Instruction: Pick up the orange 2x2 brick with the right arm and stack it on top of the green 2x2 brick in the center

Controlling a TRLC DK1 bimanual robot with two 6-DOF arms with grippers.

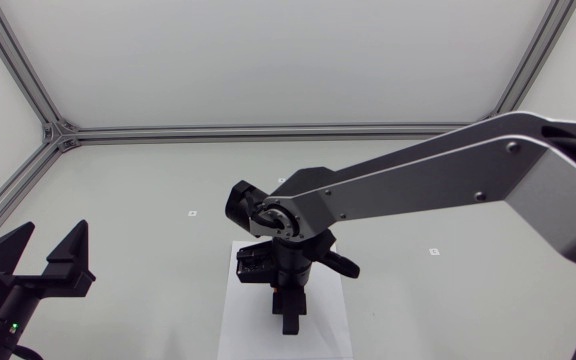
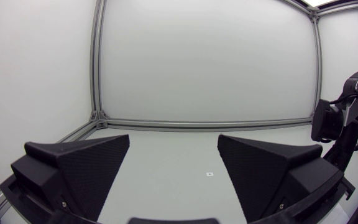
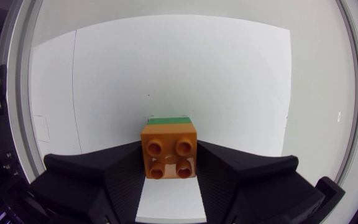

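Desk (image 1: 148, 200): pale grey, matte, with small square markers (image 1: 192, 213) dotted across it.
White sheet (image 1: 238, 320): lies flat at the desk's centre, under your right arm (image 1: 418, 180).
Right hand (image 3: 169, 167): over the sheet, fingers clamped on the orange brick (image 3: 169, 150) from both sides, its studs facing the wrist camera.
Green brick (image 3: 169, 121): only a thin strip shows, directly past the orange brick's far edge. You cannot tell whether the two are pressed together.
Head view: the right arm's wrist hides both bricks.
Left hand (image 1: 50, 240): near the desk's left edge, well apart from the sheet, fingers wide apart.
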